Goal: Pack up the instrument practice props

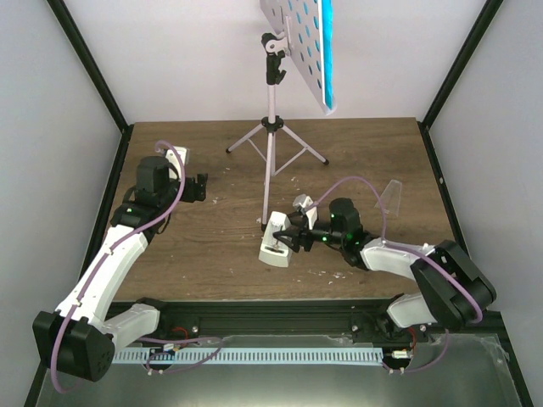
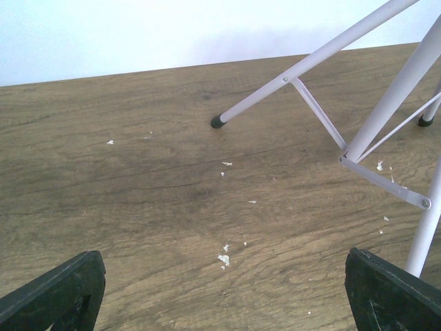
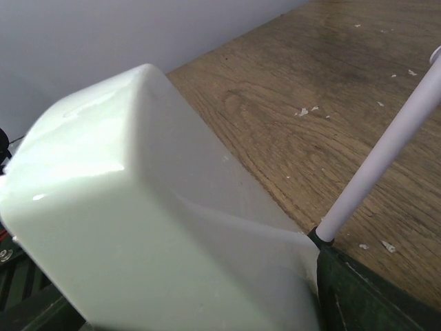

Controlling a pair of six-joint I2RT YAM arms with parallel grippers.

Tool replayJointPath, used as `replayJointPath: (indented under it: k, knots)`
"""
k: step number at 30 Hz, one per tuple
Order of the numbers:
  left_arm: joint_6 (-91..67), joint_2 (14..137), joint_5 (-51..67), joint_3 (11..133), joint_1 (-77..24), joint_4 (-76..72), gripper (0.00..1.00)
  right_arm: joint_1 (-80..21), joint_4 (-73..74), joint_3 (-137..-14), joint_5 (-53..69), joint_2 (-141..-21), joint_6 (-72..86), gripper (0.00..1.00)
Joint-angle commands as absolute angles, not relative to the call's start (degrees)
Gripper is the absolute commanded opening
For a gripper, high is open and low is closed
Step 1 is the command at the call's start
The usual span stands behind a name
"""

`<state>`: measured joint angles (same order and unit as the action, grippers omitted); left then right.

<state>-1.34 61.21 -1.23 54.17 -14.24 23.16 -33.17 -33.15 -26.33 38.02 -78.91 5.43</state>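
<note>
A: Top view first. Where's the metronome [image 1: 273,246] vs the music stand [image 1: 271,161]?

B: On the table [image 1: 212,254], just beside the stand's near foot. Your right gripper [image 1: 293,240] meets it from the stand's right side. The left gripper [image 1: 201,186] sits well off to the stand's left, so the R arm is far nearer. The booklet [image 1: 326,51] is up on the stand's desk.

A: Metronome's long axis?

B: Looks to run straight out from that near foot, away from the stand, w/ the R jaws across it. Can't tell if it's standing or tipped.

A: Left wrist view?

B: Jaws wide apart, nothing btwn them, only wood and pale flecks [image 2: 224,260]. The stand's legs are ahead and to the right.

A: Right wrist view?

B: The white body fills the gap btwn your fingers [image 3: 372,296]. The stand's foot is touching one finger, or nearly. Can't tell if you're clamped on it or just around it. IMO mind that leg when you lift.
</note>
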Motion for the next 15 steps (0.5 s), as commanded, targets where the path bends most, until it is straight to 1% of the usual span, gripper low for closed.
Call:
replayJointPath:
  k: [1, 5, 15]
  knots:
    - [-0.9, 60.2, -0.9, 53.5, -14.1, 22.2, 0.96, -32.6, -31.8, -29.2, 37.8, -79.8, 6.6, 0.75]
    - [-0.9, 60.2, -0.9, 53.5, -14.2, 22.2, 0.96, -32.7, -31.5, -29.7, 37.6, -80.2, 6.9, 0.77]
    - [-0.8, 60.2, -0.9, 53.4, -14.1, 22.2, 0.96, -32.7, -30.7, -30.5, 36.8, -80.9, 7.9, 0.77]
